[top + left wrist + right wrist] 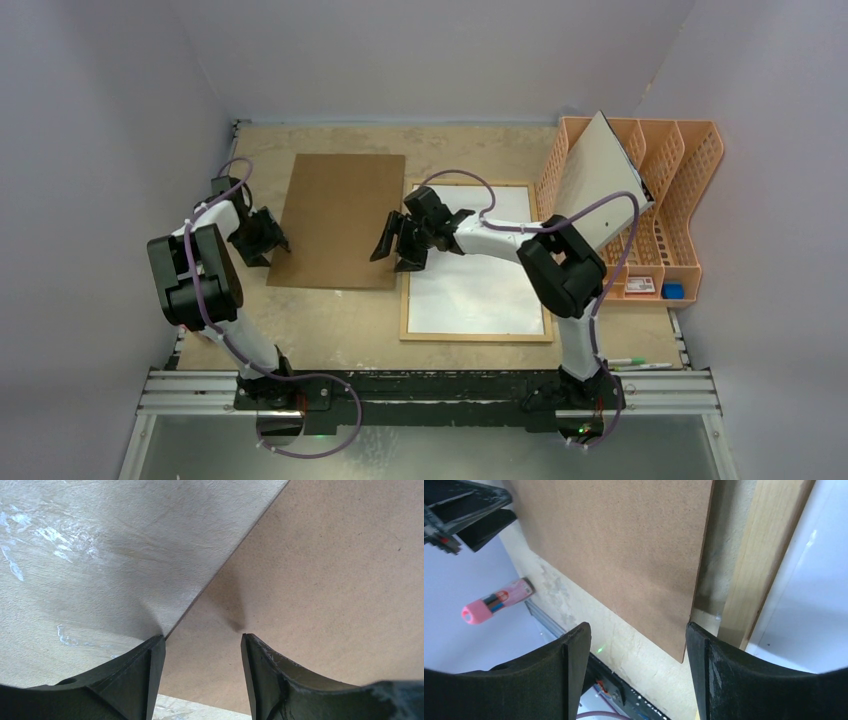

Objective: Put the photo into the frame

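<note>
The frame [478, 262] lies flat right of centre, a light-wood rim around a white inside; its wooden rail [764, 555] shows in the right wrist view. Its brown fibreboard back [338, 220] lies apart on the table to the left. The photo is out of view. My left gripper [275, 240] is at the board's near left corner, open, its fingertips just over the fibreboard [325, 570] and its edge. My right gripper [392, 250] is at the board's near right corner [624, 540], open [636, 630], nothing between its fingers. The left gripper [202, 637] holds nothing.
An orange file rack [660, 190] stands at the back right with a grey-white board [598, 175] leaning in it. A small red-white box [640, 285] and a blue item [673, 292] sit by its front. Pens [630, 362] lie near the right base. A pink marker [496, 602] lies by the table's near left corner.
</note>
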You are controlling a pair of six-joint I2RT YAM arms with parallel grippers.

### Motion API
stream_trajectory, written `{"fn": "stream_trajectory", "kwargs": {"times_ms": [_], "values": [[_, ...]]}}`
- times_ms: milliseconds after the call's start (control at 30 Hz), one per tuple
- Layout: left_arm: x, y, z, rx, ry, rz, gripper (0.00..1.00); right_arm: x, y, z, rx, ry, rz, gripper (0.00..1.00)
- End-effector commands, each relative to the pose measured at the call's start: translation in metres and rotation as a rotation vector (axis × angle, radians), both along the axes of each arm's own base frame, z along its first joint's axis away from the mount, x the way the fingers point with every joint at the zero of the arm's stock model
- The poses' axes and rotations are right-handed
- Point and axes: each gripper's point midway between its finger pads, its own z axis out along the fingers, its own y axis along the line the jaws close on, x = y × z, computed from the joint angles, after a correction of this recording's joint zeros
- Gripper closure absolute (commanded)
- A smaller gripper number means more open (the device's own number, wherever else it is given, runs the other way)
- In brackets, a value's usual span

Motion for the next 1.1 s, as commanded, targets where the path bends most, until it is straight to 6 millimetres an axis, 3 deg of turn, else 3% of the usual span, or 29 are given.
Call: {"fn": "stream_trajectory", "kwargs": {"times_ms": [0, 233, 600, 667, 800, 967, 1067], "values": [[-0.032, -0.038, -0.022, -0.165, 0.127, -0.004, 0.41, 0.008, 0.044, 0.116, 0.365, -0.189, 0.065, 0.3], [-0.036, -0.052, -0.018, -0.215, 0.119, -0.024, 0.41, 0.012, 0.029, 0.124, 0.394, -0.212, 0.033, 0.3], [-0.073, -0.095, -0.024, -0.307, 0.14, -0.103, 0.41, 0.036, -0.012, 0.139, 0.387, -0.273, -0.063, 0.31], [-0.078, -0.093, -0.027, -0.277, 0.156, -0.101, 0.41, 0.04, -0.022, 0.136, 0.366, -0.281, -0.093, 0.31], [-0.076, -0.076, -0.023, -0.177, 0.162, -0.095, 0.41, 0.059, -0.044, 0.115, 0.197, -0.316, -0.156, 0.31], [-0.055, -0.068, -0.003, -0.135, 0.078, -0.083, 0.36, 0.081, -0.085, 0.08, -0.137, -0.384, -0.183, 0.25], [-0.049, -0.062, 0.006, -0.103, 0.057, -0.101, 0.32, 0.09, -0.105, 0.066, -0.193, -0.413, -0.171, 0.2]]}}
